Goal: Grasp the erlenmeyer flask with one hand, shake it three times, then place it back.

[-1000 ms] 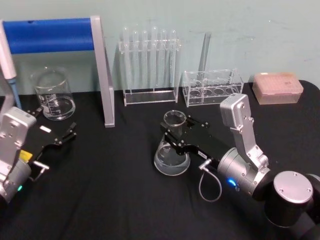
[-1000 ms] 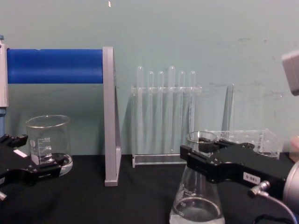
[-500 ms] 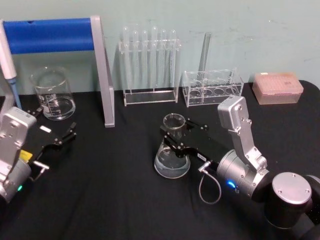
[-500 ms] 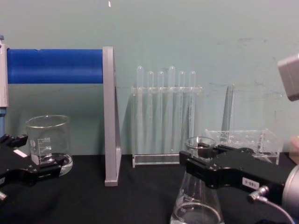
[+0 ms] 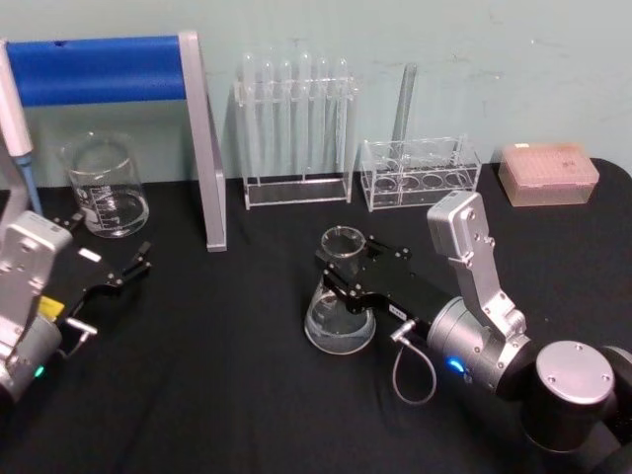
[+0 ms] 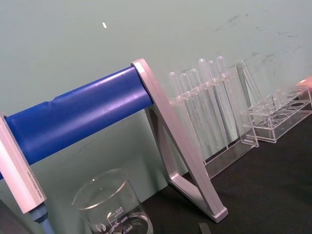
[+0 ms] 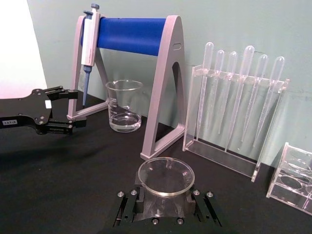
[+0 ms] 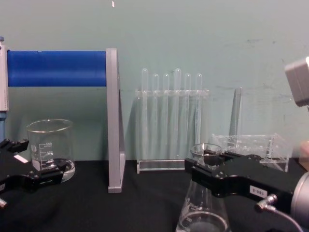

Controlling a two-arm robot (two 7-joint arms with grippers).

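I see my right gripper squeezed tight on the neck of the erlenmeyer flask, 1 finger on each side. The flask stands upright near the middle of the black table, with a little clear liquid inside. My left gripper rests well apart, fingers spread, near the beaker.
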